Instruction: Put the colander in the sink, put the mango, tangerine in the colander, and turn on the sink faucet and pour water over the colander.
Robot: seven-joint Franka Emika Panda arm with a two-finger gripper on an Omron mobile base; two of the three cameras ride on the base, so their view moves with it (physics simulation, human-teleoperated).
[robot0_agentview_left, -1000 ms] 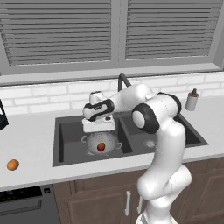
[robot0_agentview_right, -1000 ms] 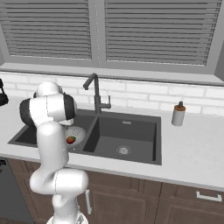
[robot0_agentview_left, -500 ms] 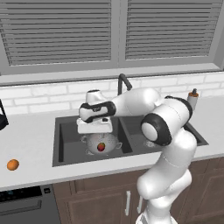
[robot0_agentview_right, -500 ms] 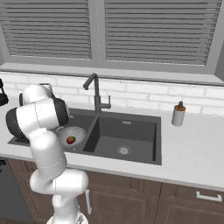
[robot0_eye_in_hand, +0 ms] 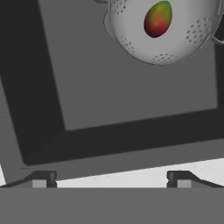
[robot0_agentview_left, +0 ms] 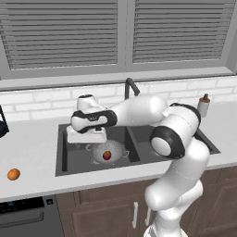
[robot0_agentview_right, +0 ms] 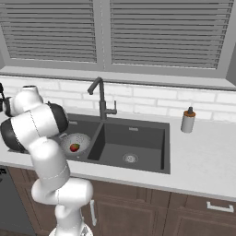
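Jaws stand spread wide and empty on the gripper point(robot0_eye_in_hand: 111, 177), which over the last second has swung away from above the colander point(robot0_agentview_left: 107, 152) toward the near-left rim of the sink point(robot0_agentview_left: 63, 159). In the hand view the two dark tips sit far apart with nothing between them, the basin's edge and a strip of pale desk point(robot0_agentview_left: 28, 152) just ahead of them.

Behind the jaws, the colander rests in the left basin with the mango point(robot0_eye_in_hand: 158, 19) lying inside it. So two steps look finished: colander placed, mango dropped in. The tangerine point(robot0_agentview_left: 13, 174) lies on the desk well to the left of the jaws, untouched, and the sweep that way suggests it is the next target. The sink faucet point(robot0_agentview_right: 100, 94) shows no water running.

The colander is a dull silvery metal bowl, perforated with rows of small holes, with thin wire handles. The mango is a smooth oval, red shading to green. The sink is matte charcoal with sharp square edges, and the tangerine is a small plain orange ball.
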